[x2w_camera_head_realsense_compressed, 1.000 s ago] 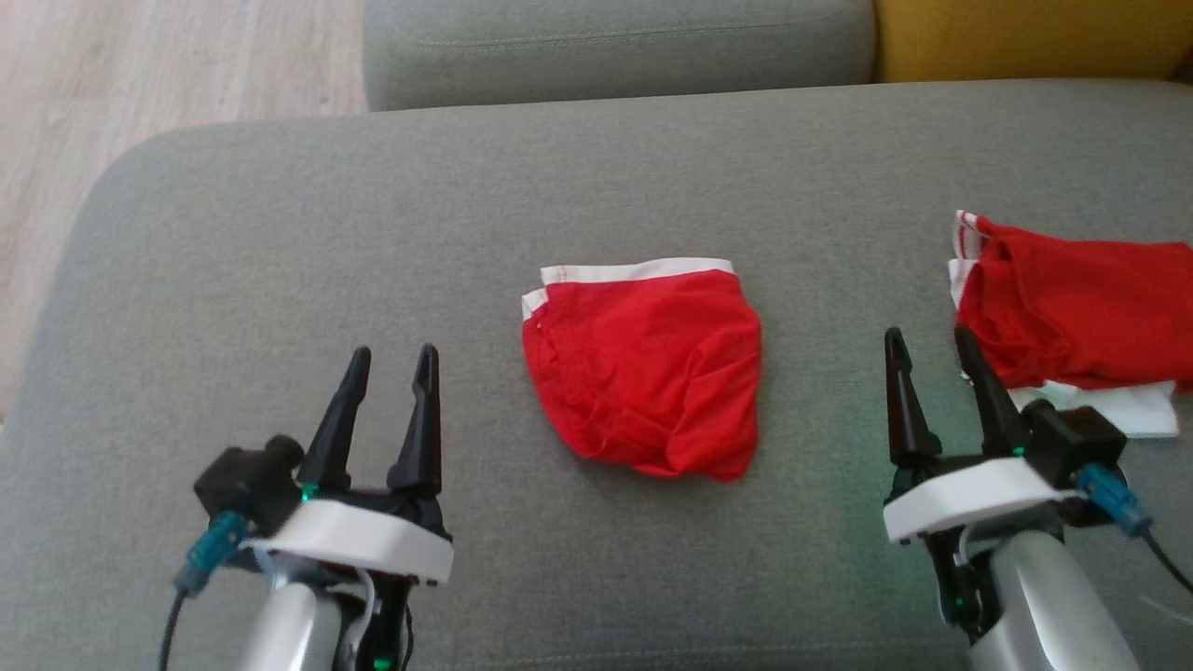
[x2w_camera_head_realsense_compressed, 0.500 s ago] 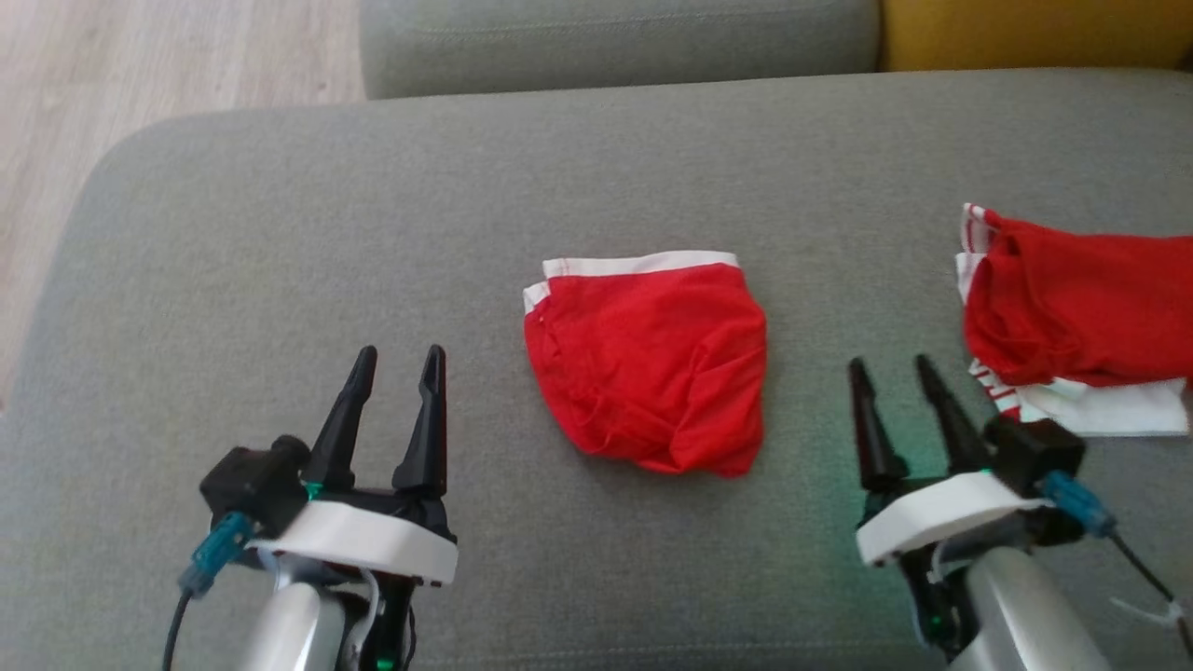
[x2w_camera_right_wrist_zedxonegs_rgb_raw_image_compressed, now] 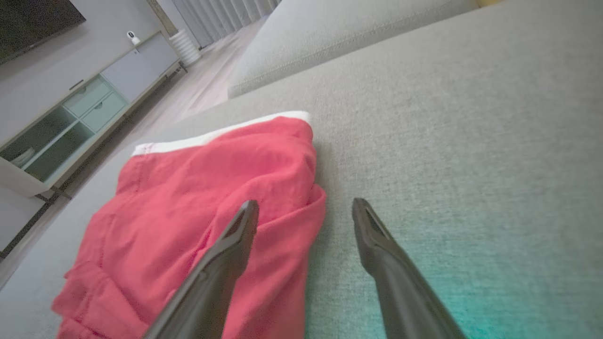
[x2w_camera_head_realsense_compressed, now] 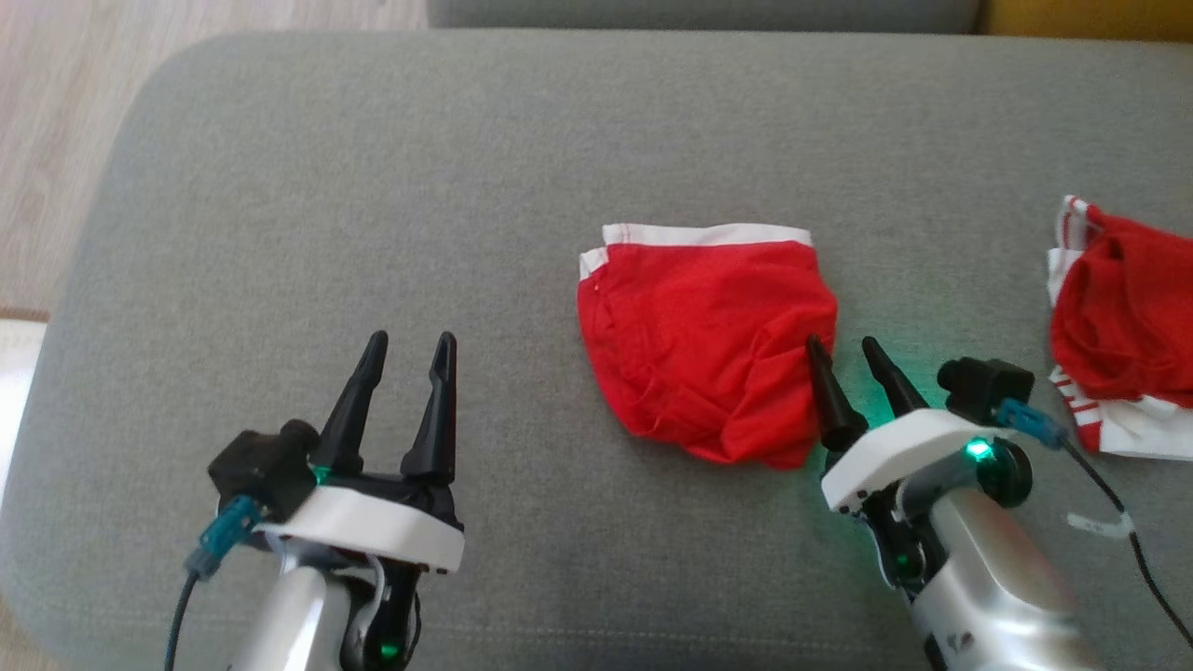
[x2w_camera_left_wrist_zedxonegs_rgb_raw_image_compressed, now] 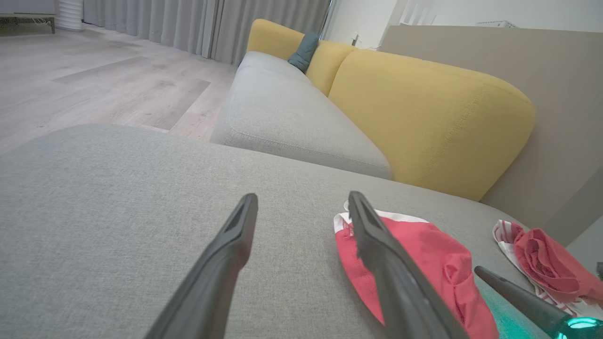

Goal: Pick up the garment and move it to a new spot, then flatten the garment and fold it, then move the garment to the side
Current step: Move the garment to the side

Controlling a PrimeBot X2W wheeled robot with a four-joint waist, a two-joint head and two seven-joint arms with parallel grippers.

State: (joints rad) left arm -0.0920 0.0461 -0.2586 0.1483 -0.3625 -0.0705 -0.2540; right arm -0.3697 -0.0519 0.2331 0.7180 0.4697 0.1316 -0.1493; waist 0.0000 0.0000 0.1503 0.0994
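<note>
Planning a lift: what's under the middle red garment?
The crumpled red garment with a white waistband lies on the grey fabric sofa cushion, visible all around it. Whatever sits beneath its folds is covered.

On my feed a broad grey seat cushion (x2w_camera_head_realsense_compressed: 373,186) lies in front. Beyond it I see a second grey seat (x2w_camera_left_wrist_zedxonegs_rgb_raw_image_compressed: 292,117), backed by yellow cushions (x2w_camera_left_wrist_zedxonegs_rgb_raw_image_compressed: 424,117) with a small teal pillow (x2w_camera_left_wrist_zedxonegs_rgb_raw_image_compressed: 304,44). Pale wood floor (x2w_camera_left_wrist_zedxonegs_rgb_raw_image_compressed: 94,80) runs to grey curtains (x2w_camera_left_wrist_zedxonegs_rgb_raw_image_compressed: 188,23). A low cabinet with drawers and open shelves stands against a pale wall (x2w_camera_right_wrist_zedxonegs_rgb_raw_image_compressed: 110,16).
</note>
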